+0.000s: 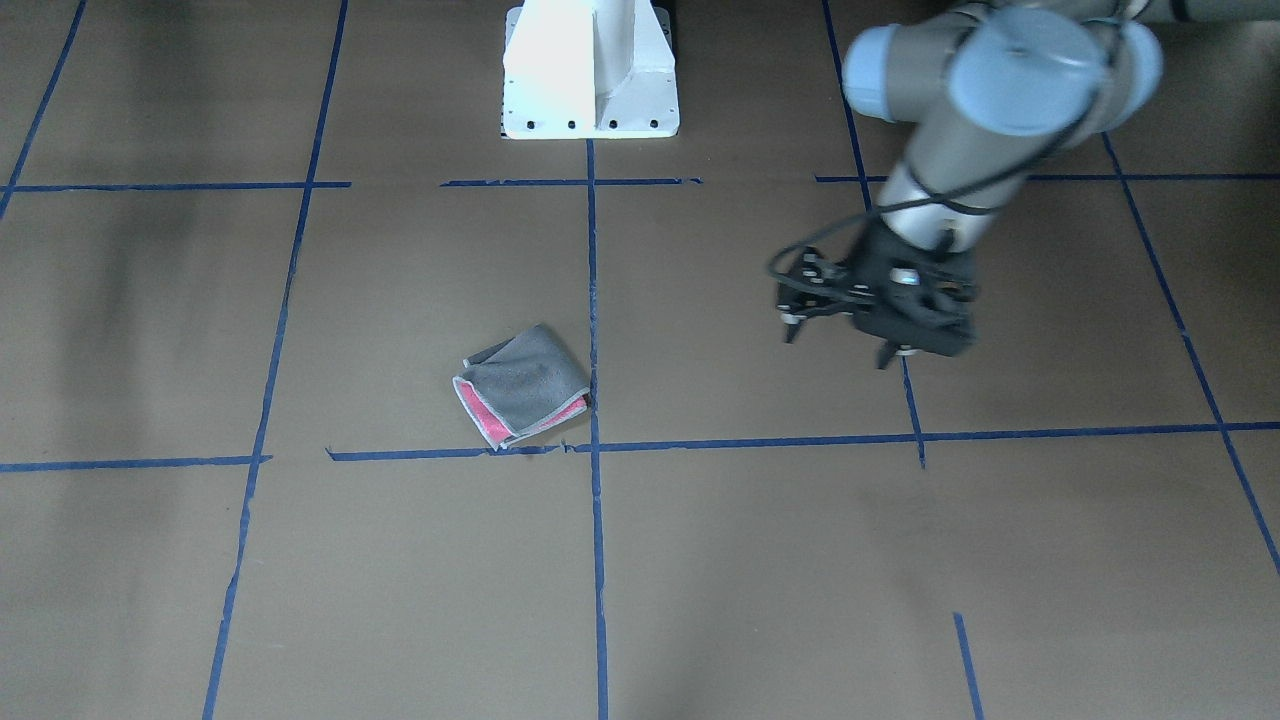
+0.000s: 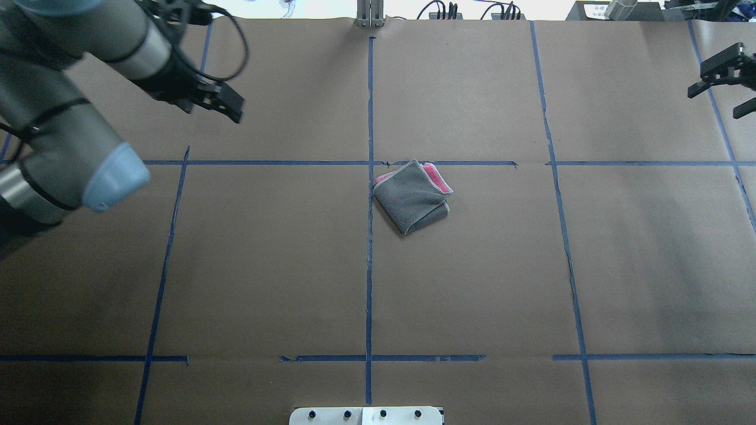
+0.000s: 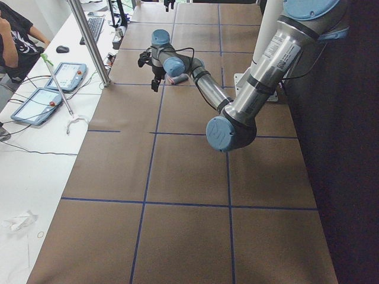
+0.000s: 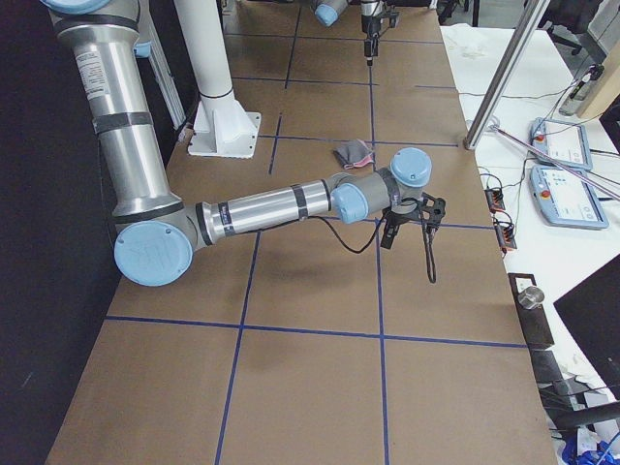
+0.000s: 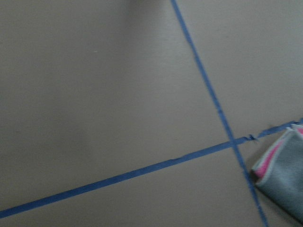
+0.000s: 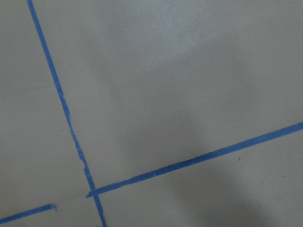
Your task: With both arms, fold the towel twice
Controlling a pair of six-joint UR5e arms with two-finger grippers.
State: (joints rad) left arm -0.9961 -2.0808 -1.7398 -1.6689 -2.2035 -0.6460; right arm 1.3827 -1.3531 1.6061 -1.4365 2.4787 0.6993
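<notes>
The towel (image 2: 412, 198) lies folded into a small square near the table's middle, grey face up, with pink showing along one edge. It also shows in the front view (image 1: 525, 385), the left wrist view (image 5: 284, 179) and both side views (image 3: 176, 78) (image 4: 354, 153). My left gripper (image 1: 838, 345) hangs open and empty above the table, well off to the towel's side; in the overhead view it is at the far left (image 2: 215, 106). My right gripper (image 2: 717, 97) is open and empty at the far right edge, clear of the towel.
Brown paper covers the table (image 2: 271, 265), marked with a grid of blue tape lines (image 2: 369, 283). The white pedestal base (image 1: 590, 70) stands at the robot's side. Tablets and cables lie on the side bench (image 4: 557, 174). A person sits at the bench (image 3: 15, 35).
</notes>
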